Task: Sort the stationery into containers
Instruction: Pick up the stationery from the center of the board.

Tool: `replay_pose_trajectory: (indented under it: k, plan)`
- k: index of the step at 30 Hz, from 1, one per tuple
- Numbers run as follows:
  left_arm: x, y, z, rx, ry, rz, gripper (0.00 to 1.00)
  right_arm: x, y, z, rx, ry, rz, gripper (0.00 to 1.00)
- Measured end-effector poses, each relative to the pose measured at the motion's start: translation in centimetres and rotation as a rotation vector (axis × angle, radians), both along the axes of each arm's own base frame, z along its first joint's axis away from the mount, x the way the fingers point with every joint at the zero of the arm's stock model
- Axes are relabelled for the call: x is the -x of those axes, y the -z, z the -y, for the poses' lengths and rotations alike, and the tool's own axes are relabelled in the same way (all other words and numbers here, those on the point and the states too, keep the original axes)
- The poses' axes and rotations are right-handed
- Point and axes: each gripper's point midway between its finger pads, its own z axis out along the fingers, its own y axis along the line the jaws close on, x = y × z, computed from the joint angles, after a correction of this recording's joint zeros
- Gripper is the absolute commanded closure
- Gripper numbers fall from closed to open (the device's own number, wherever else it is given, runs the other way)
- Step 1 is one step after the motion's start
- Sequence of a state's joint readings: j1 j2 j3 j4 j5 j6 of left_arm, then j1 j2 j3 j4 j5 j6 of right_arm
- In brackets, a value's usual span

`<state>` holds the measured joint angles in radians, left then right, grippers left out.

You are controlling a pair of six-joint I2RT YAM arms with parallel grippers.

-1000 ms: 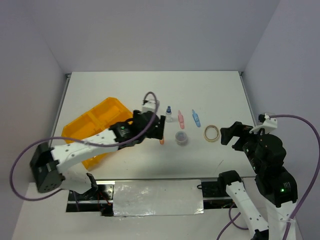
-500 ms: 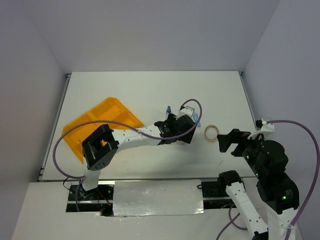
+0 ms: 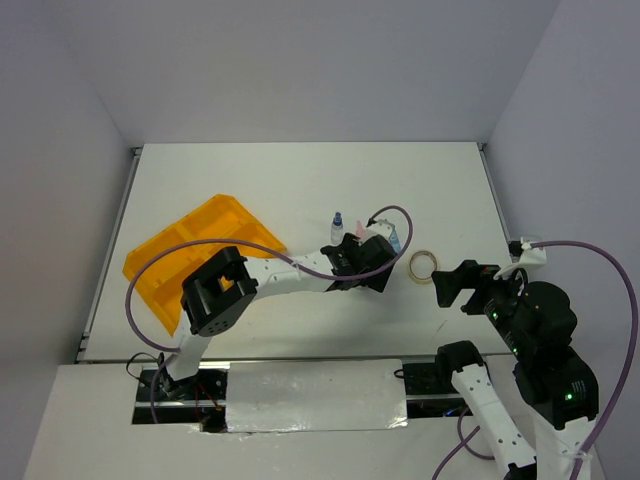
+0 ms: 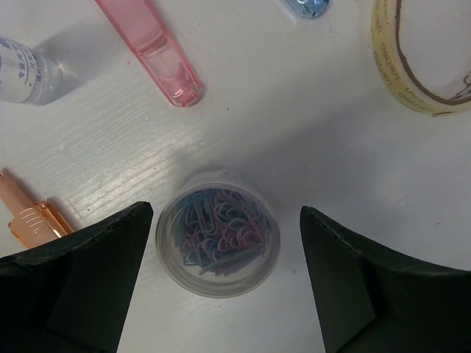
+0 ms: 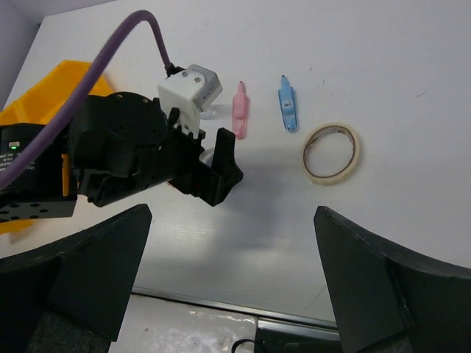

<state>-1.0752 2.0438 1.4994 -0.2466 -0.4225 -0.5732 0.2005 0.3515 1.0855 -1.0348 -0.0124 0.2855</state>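
Noting left gripper (image 4: 221,246) jaws spread wide, flanking but not touching the round jar (image 4: 218,234) (coloured paper clips inside) on the table (image 4: 294,132). Seeing orange pen (image 4: 29,217) partly hidden behind one finger. Seeing pink pen (image 4: 158,51), blue pen (image 4: 305,6) and tape ring (image 4: 412,66) cut off at frame edges. Failing to read blue print on clear tube (image 4: 26,70). Logging right gripper (image 5: 232,220) jaws spread wide, holding nothing.

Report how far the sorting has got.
Done: nothing; no item shows in the visible part of the yellow tray. In hand: the open left end effector straddles the paper-clip jar, not gripping it. Left: the jar, pink piece, blue piece, orange piece, clear tube and tape ring all lie on the table.
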Motion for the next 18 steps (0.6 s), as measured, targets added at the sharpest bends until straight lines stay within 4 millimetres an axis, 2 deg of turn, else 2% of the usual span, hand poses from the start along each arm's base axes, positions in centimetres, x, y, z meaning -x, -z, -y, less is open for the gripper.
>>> replay_pose_trajectory:
  k: [2,5,6,7,9,10,15,16,18]
  plan:
    - [0.0,0.6,-0.1,-0.010,-0.003,-0.007,0.16,0.0,0.0,0.0,0.000,-0.003,0.000,0.00]
    - [0.1,1.1,-0.3,-0.024,-0.005,-0.013,0.23,0.0,0.1,-0.1,0.003,-0.005,-0.002,0.00]
    - [0.1,1.2,-0.3,-0.026,-0.006,-0.012,0.29,0.0,0.2,-0.1,0.004,-0.005,-0.004,0.00]
    - [0.1,1.1,-0.3,-0.025,-0.008,-0.011,0.46,0.0,0.3,-0.1,0.005,-0.005,-0.005,0.00]
    - [0.0,1.1,-0.4,-0.029,-0.009,-0.006,0.63,0.0,0.3,0.0,0.007,-0.006,-0.005,0.00]
    - [0.0,1.2,-0.5,-0.030,-0.011,-0.006,0.78,-0.1,0.3,0.0,0.007,-0.006,-0.005,0.00]
    - [0.8,0.3,-1.9,-0.051,-0.013,-0.012,0.94,-0.1,0.3,0.0,0.011,-0.007,-0.004,0.00]
    - [1.1,-0.4,-2.5,-0.056,-0.016,-0.012,0.95,0.0,0.3,0.0,0.012,-0.007,-0.004,0.00]
    - [1.4,-3.4,-4.0,-0.056,-0.036,0.015,0.94,-0.1,0.3,0.0,0.013,-0.008,-0.003,0.00]
